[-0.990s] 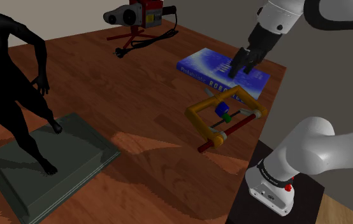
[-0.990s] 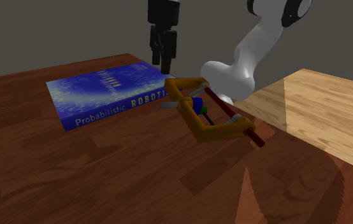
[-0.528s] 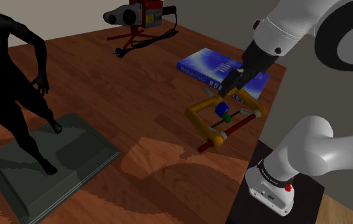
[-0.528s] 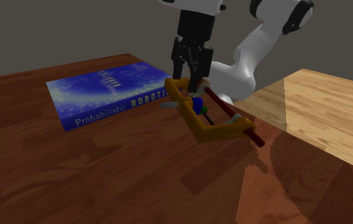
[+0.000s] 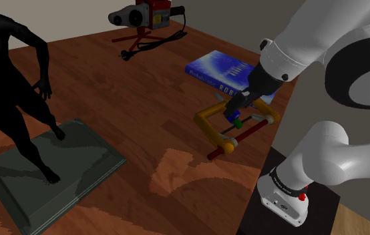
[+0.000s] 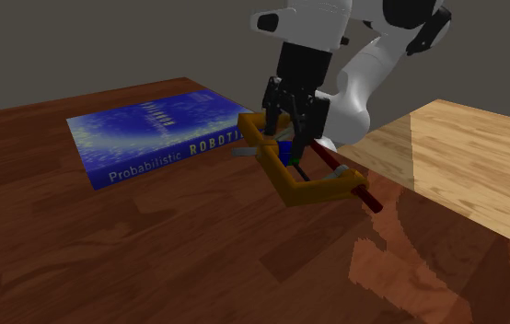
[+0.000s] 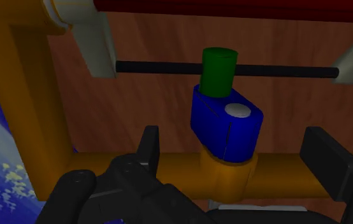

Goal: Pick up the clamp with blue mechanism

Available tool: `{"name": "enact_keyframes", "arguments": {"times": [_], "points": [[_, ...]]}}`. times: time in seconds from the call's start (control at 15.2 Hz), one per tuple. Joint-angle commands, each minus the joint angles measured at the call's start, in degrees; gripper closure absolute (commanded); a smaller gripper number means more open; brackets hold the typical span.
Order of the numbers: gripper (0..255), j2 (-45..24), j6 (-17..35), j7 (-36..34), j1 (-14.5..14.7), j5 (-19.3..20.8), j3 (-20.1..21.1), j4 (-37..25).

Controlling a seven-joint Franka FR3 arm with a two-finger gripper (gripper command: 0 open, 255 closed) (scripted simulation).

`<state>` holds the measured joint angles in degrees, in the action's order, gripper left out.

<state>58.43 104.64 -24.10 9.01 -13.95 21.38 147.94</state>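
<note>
Clamp (image 5: 210, 129) by table (image 5: 143, 100) edge, gripper (image 7: 234, 144) spread astride blue block (image 7: 225, 124)

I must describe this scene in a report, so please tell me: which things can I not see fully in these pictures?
- Blue book: in the second exterior view, the title's end after "ROBOT" is hidden by the orange clamp.
- Black statue: in the shoulder view, its head is cut off by the top edge.
- Red tool on a stand: in the shoulder view, its top is cut off by the same edge.
</note>
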Motion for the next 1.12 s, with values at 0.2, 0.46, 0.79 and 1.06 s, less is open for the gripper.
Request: {"name": "enact_keyframes", "arguments": {"times": [0.2, 0.46, 0.79, 1.06], "points": [[255, 0.3, 2.1, 0.0, 0.3, -0.5, 0.6, 2.4], [255, 0.2, 2.1, 0.0, 0.3, -0.5, 0.5, 2.3], [255, 0.3, 1.9, 0.0, 0.3, -0.5, 0.5, 2.2], [255, -0.3, -0.8, 0.1, -0.2, 0.3, -0.3, -1.1]]}}
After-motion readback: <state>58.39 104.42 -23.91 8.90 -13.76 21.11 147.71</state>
